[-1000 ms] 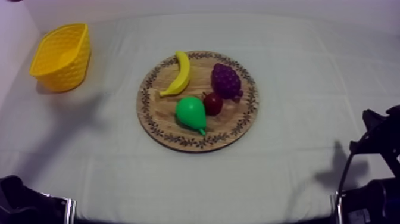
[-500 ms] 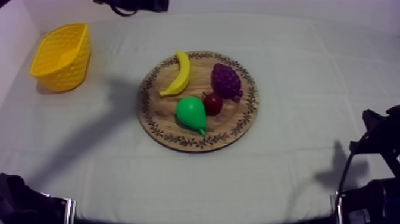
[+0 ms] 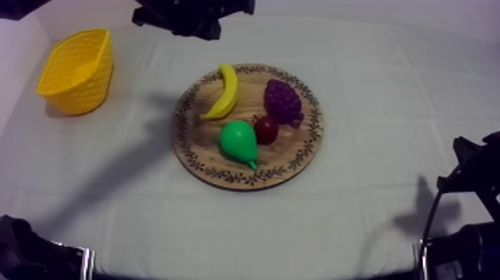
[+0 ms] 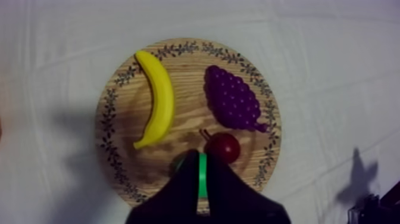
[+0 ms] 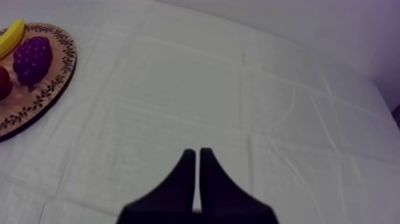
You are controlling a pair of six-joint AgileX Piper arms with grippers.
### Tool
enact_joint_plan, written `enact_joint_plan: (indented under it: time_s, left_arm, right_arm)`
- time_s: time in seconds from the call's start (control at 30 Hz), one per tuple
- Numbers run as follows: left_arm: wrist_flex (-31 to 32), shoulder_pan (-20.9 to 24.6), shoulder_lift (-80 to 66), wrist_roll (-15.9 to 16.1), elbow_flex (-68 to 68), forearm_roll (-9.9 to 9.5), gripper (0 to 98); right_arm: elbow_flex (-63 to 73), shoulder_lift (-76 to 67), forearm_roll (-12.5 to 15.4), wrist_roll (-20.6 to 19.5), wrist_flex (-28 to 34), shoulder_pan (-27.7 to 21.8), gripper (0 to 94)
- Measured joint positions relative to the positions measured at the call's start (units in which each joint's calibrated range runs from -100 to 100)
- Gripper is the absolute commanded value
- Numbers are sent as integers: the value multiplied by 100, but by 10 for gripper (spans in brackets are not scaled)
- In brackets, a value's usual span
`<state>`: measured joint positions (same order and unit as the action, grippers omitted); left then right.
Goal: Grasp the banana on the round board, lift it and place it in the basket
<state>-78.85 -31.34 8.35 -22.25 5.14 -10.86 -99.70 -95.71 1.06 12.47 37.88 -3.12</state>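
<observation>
- Hovering above the wooden board (image 4: 187,101), the left end effector (image 4: 201,159) is narrow and empty: the reach step.
- Banana (image 3: 224,92) lies on the board's upper left; yellow basket (image 3: 74,71) at the frame's upper left.
- Next, probably: open fingers, descend onto banana.

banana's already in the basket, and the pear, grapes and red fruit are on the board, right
No: the top view shows the banana on the board, beside the grapes, not in the basket. The pear and red fruit are on the board too.
</observation>
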Motion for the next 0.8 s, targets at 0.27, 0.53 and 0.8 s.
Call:
enact_joint_plan:
  time_s: [0.27, 0.53, 0.8]
  left_arm:
    - [-101, 49, 96, -41, 71, -20, 62]
    - [-162, 104, 135, -38, 115, 4, 226]
    - [-166, -1, 143, -261, 71, -181, 678]
  right_arm:
    - [0, 0, 0, 1, 0, 0, 6]
    - [0, 0, 0, 1, 0, 0, 6]
    - [0, 0, 0, 1, 0, 0, 6]
